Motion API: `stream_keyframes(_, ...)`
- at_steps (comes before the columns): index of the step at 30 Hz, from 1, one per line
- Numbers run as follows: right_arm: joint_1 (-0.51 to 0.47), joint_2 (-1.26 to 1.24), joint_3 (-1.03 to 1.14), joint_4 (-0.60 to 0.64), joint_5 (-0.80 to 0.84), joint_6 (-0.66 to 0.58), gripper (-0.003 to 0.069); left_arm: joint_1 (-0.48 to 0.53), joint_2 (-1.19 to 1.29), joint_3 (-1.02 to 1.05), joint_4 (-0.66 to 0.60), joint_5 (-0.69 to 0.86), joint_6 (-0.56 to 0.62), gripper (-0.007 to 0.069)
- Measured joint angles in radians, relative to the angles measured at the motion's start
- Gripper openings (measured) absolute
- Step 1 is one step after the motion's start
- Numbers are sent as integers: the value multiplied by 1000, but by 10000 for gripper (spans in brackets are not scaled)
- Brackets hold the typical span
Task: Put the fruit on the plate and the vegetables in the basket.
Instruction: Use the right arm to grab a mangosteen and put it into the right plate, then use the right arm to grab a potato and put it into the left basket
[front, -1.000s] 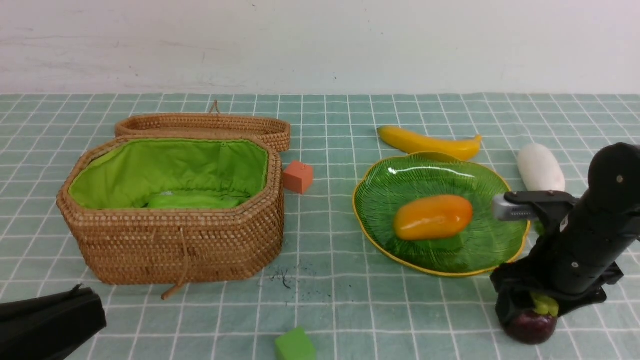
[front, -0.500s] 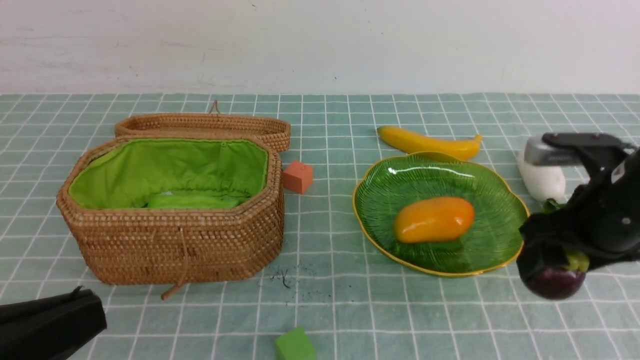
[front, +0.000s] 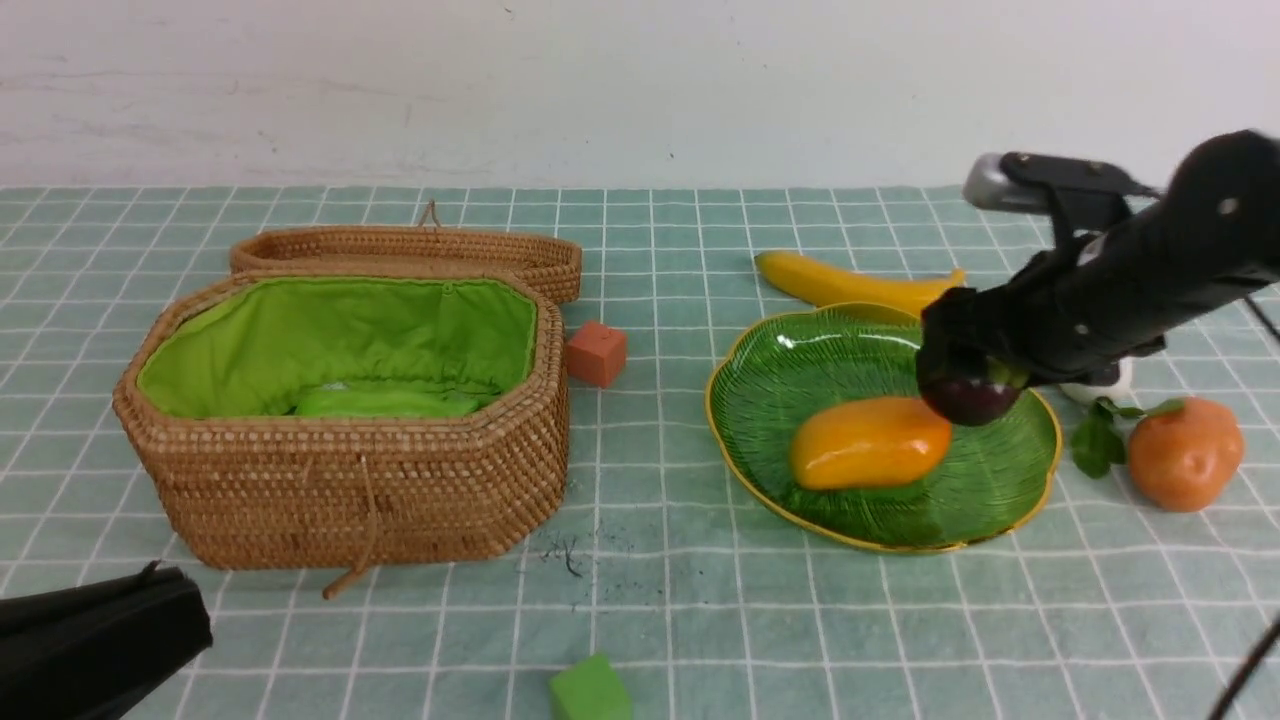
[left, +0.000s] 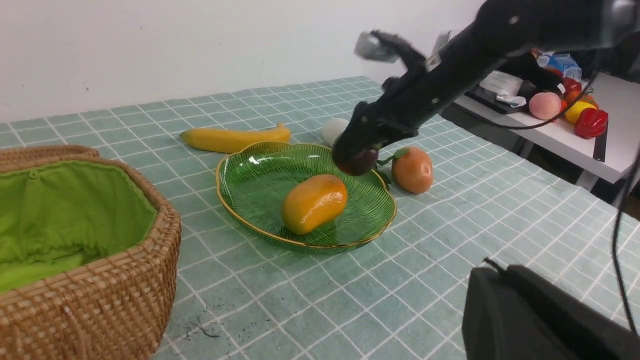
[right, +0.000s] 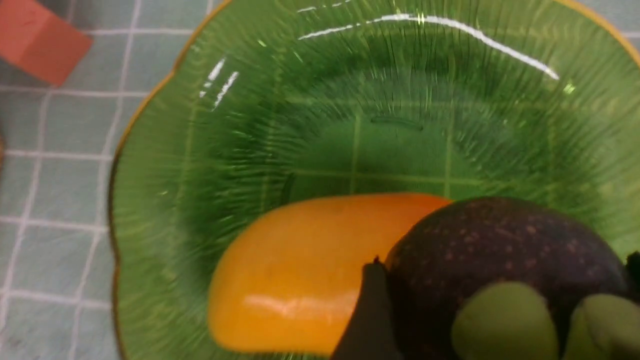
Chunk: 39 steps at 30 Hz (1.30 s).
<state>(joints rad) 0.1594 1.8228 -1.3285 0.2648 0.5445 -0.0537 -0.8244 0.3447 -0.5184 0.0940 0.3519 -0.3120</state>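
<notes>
My right gripper (front: 968, 388) is spread wide around the dark purple mangosteen (front: 970, 400) (right: 500, 245) and holds it just above the right part of the green plate (front: 780, 390) (right: 240, 125), beside the mango (front: 866, 442) (right: 300, 270) lying in it. The banana (front: 850, 283) lies behind the plate. Of the vegetables, the orange-brown leafy piece (front: 1185, 452) sits right of the plate, and the white radish (left: 334, 130) is mostly hidden behind my right arm. My left gripper (front: 150, 610) (left: 492, 272) rests shut and holds nothing at the front left.
An orange cube (front: 596, 353) stands between basket and plate. A green cube (front: 590, 690) sits at the front edge. The basket's lid (front: 400, 252) lies open behind it. A side table with toy produce (left: 575, 105) stands to the right.
My right gripper lifted the mangosteen from the cloth at the front right and carried it up and left over the plate. The orange-brown piece now shows. The left arm stayed still.
</notes>
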Motion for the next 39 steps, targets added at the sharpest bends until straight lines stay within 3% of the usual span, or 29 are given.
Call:
stream_keyframes(5, 0, 72, -41, 0, -13, 0, 570, 0, 0, 0, 0, 0, 0, -13)
stream_keyframes(11, 0, 40, -43, -5, 6, 1, 678, 0, 0, 0, 0, 0, 0, -11)
stream_keyframes(20, -10, -61, -45, -72, 132, 40, 645, 0, 0, 0, 0, 0, 0, -10)
stream_keyframes(23, -64, -124, -47, -177, 235, 154, 615, 0, 0, 0, 1, 0, 0, -10)
stream_keyframes(27, -205, -126, -47, -295, 347, 294, 596, 0, 0, 0, 1, 0, 0, -10)
stream_keyframes(29, -268, -93, -47, -288, 323, 306, 594, 0, 0, 0, 1, 0, 0, -8)
stream_keyframes(39, -390, 64, -58, -168, 174, 284, 594, 0, 0, 0, 16, -1, 0, -5)
